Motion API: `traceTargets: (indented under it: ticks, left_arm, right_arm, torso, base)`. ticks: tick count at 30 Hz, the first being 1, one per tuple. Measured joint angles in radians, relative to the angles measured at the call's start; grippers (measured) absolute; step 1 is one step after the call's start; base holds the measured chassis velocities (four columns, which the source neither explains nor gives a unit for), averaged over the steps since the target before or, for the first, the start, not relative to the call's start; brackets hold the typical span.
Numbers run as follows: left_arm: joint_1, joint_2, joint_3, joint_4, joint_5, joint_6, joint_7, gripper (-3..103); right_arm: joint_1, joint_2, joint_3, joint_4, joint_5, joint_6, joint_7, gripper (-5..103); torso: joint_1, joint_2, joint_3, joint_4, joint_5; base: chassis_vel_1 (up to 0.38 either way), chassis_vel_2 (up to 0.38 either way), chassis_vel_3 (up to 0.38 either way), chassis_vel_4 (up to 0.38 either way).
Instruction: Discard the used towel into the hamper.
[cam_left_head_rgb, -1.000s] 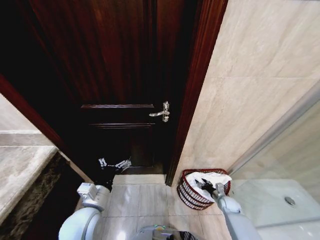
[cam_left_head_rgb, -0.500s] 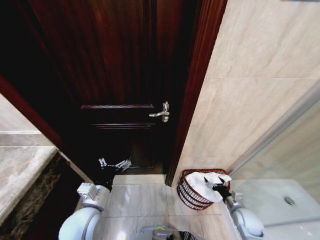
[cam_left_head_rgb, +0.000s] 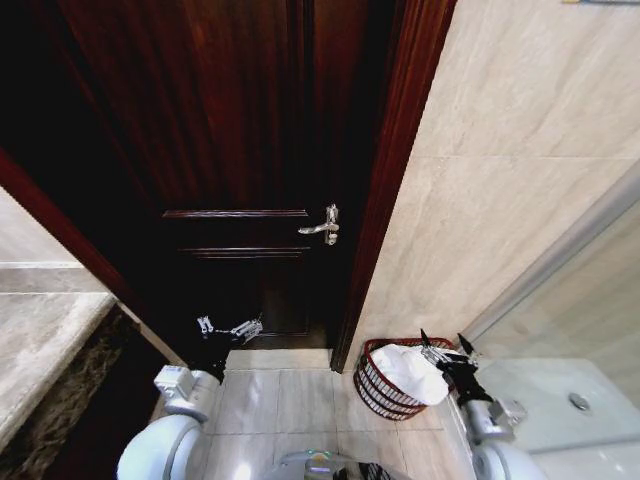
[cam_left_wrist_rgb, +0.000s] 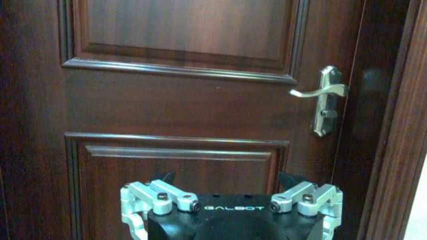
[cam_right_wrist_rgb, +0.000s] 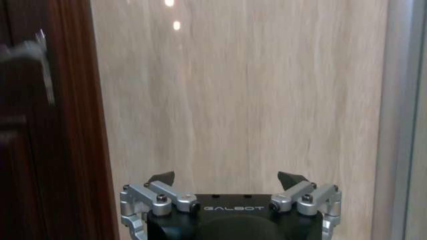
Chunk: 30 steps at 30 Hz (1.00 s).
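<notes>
The hamper (cam_left_head_rgb: 375, 385), a small round dark red wire basket, stands on the floor by the door frame against the tiled wall. A white towel (cam_left_head_rgb: 408, 368) lies bunched inside it and over its rim. My right gripper (cam_left_head_rgb: 446, 343) is raised just right of the hamper, open with nothing between its fingers; in the right wrist view the right gripper (cam_right_wrist_rgb: 226, 177) faces the beige wall. My left gripper (cam_left_head_rgb: 226, 327) hangs idle and open in front of the dark door, and the left wrist view has this left gripper (cam_left_wrist_rgb: 227, 177) pointing at the door panel.
A dark wooden door with a silver lever handle (cam_left_head_rgb: 323, 226) is straight ahead, also seen as the handle (cam_left_wrist_rgb: 322, 95) from the left wrist. A stone counter (cam_left_head_rgb: 40, 340) is at the left. A glass shower partition (cam_left_head_rgb: 560, 260) and shower floor with drain (cam_left_head_rgb: 580, 402) lie at the right.
My right gripper has lifted out of the hamper and drawn back to the right, leaving the towel inside. The left arm has not moved.
</notes>
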Motion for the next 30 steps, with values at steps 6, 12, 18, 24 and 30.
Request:
traceTargets:
  ticks: [6, 12, 18, 24, 30]
  left_arm:
    - [0.0, 0.0, 0.0, 0.0, 0.0, 0.0, 0.0, 100]
    - [0.0, 0.0, 0.0, 0.0, 0.0, 0.0, 0.0, 100]
    - [0.0, 0.0, 0.0, 0.0, 0.0, 0.0, 0.0, 100]
    - [0.0, 0.0, 0.0, 0.0, 0.0, 0.0, 0.0, 100]
    - [0.0, 0.0, 0.0, 0.0, 0.0, 0.0, 0.0, 100]
  right_arm:
    - [-0.035, 0.034, -0.017, 0.081, 0.011, 0.104, 0.051, 100]
    - [-0.076, 0.066, -0.022, 0.174, 0.023, 0.163, 0.043, 100]
    - [-0.077, 0.067, -0.025, 0.233, 0.005, 0.164, 0.043, 100]
    - [-0.056, 0.067, -0.026, 0.261, 0.0, 0.142, 0.056, 100]
    - [-0.031, 0.071, -0.027, 0.287, 0.003, 0.113, 0.069, 100]
  torso:
    - [0.001, 0.0, 0.0, 0.0, -0.0001]
    - [0.002, 0.005, 0.002, 0.0, 0.0]
    - [0.014, 0.03, 0.016, 0.0, 0.0]
    - [0.031, 0.066, 0.035, 0.0, 0.0]
    - [0.047, 0.101, 0.055, 0.0, 0.0]
  base:
    - [0.0, 0.0, 0.0, 0.0]
    - [0.0, 0.0, 0.0, 0.0]
    - [0.0, 0.0, 0.0, 0.0]
    - [0.0, 0.0, 0.0, 0.0]
    - [0.0, 0.0, 0.0, 0.0]
